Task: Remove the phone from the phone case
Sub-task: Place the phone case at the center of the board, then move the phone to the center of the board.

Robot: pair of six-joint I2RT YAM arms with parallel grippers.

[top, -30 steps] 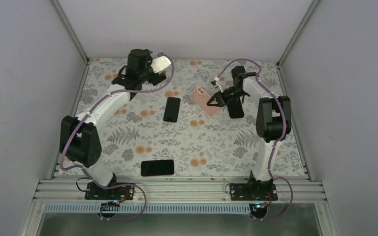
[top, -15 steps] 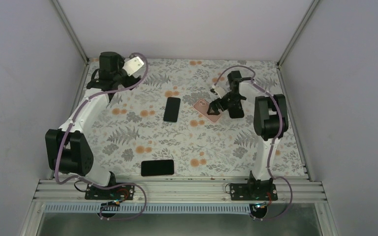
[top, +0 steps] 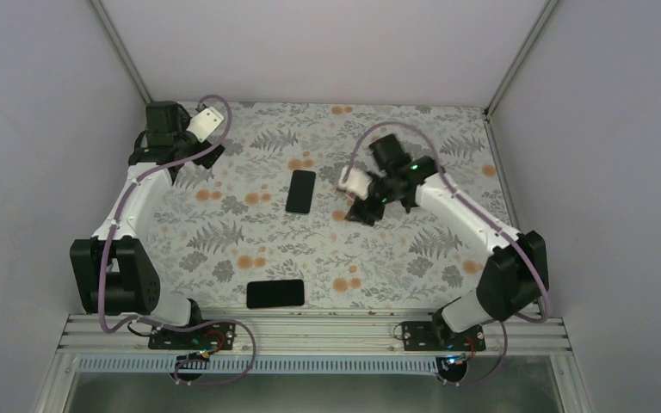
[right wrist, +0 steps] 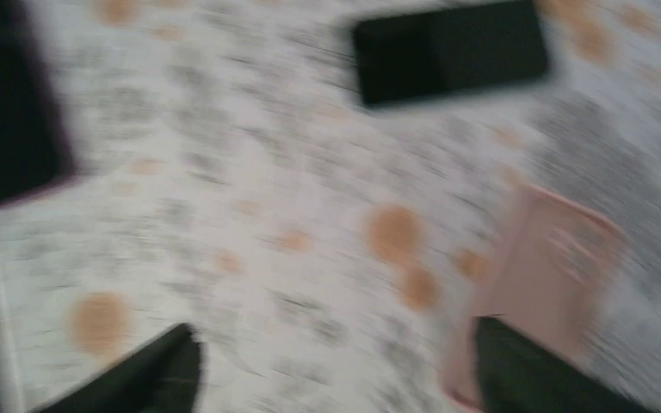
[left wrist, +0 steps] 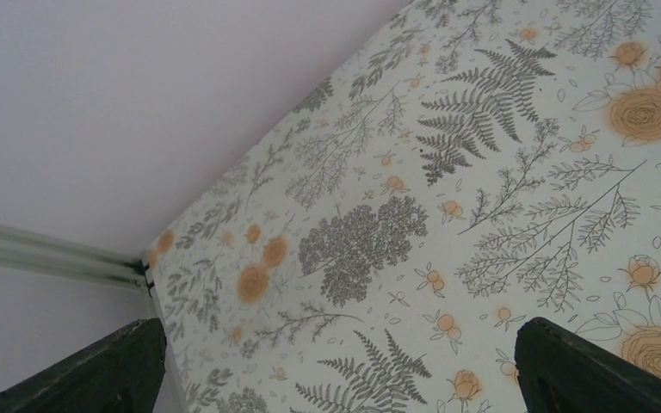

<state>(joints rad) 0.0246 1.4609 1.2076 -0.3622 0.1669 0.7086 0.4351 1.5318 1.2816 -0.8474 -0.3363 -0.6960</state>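
Left gripper [left wrist: 337, 361]: hangs over the far left corner of the bench [top: 224, 237]; its fingers [left wrist: 95, 379] are spread wide, with only the flowered cloth between them.
Near black phone [top: 275, 293]: lies flat with a dark screen, long side along the near edge of the bench at about mid-width, well apart from both arms.
Centre black phone [top: 300, 191]: lies flat in the middle of the bench, long side running toward the far edge, just left of the right arm's wrist, untouched.
Right gripper [right wrist: 336, 353]: moves fast, well above the bench right of centre, jaws spread apart, nothing between them (its wrist view is badly smeared).
Pink phone case [right wrist: 551, 275]: lies flat on the bench outside the gap, beside the finger [right wrist: 534, 379] at the right of the wrist view. That finger's tip overlaps the case's lower corner, but they do not touch. From above, the gripper covers the case. Whether a phone sits in it cannot be told.
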